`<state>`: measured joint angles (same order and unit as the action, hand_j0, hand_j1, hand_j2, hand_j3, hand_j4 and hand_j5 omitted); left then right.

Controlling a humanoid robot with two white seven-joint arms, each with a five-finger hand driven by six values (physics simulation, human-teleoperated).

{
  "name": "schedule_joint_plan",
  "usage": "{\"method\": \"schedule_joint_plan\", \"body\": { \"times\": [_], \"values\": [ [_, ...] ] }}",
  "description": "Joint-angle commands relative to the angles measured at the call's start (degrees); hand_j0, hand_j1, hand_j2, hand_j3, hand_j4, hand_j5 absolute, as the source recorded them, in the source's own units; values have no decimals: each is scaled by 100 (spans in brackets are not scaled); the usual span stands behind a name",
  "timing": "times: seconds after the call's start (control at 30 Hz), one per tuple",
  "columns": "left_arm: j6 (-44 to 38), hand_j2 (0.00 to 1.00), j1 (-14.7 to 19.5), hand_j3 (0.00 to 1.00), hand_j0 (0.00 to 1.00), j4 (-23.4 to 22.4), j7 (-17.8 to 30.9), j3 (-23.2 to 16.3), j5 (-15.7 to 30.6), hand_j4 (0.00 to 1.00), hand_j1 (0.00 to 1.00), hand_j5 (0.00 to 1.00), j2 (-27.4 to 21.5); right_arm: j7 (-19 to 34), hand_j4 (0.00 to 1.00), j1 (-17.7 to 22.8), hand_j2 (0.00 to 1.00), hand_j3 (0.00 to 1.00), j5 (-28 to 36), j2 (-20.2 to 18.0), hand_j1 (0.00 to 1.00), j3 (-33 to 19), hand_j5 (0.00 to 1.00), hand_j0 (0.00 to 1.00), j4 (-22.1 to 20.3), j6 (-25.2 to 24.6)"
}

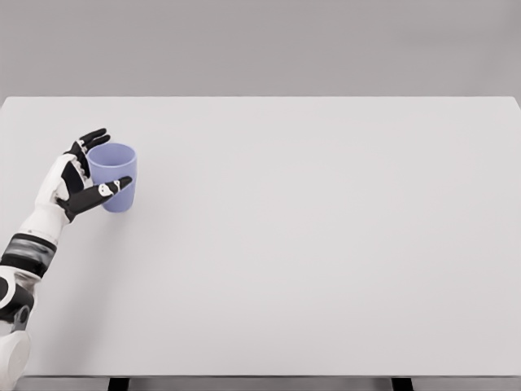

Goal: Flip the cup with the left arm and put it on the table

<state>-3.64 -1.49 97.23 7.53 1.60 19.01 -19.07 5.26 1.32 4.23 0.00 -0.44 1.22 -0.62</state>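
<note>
Left hand [81, 175] sits at the left of the frame, fingers spread round the cup [113, 177], thumb across its front, fingers behind the rim. Whether it grips or only cradles, hard to say. The cup stands upright, mouth up, on the table [326, 244]. Looks like the placing step, nearly done. Next: open wider and draw away without tipping it.

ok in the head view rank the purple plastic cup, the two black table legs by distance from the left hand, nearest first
1. Purple plastic cup, within the left hand.
2. Black table leg, bottom edge, left.
3. Black table leg, bottom edge, right.
</note>
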Motion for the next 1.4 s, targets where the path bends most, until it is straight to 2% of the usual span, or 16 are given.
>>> {"method": "schedule_joint_plan", "body": {
  "times": [0.0,0.5,0.57,0.67,1.2,1.37],
  "values": [
    [92,84,-9,84,84,7,-6,25,15,84,84,84,26,1,100,0,100,100,-1,0,100,1,100,100,1,0],
    [373,90,-106,90,90,42,3,69,15,90,90,90,35,1,100,0,100,100,-1,0,100,1,100,100,1,0],
    [373,97,-114,97,97,42,3,69,15,97,97,97,35,1,100,0,100,100,-1,0,100,1,100,100,1,0],
    [373,100,-123,100,100,77,3,69,15,100,100,100,26,1,100,0,100,100,-1,0,100,1,100,100,1,0],
    [373,100,-229,100,100,262,3,104,-47,100,100,100,-132,1,100,0,100,100,-1,0,100,1,100,100,1,0],
    [382,100,-378,100,100,358,3,209,-64,100,100,100,-141,1,100,0,100,100,-1,0,100,1,100,100,1,0]
  ]
}}
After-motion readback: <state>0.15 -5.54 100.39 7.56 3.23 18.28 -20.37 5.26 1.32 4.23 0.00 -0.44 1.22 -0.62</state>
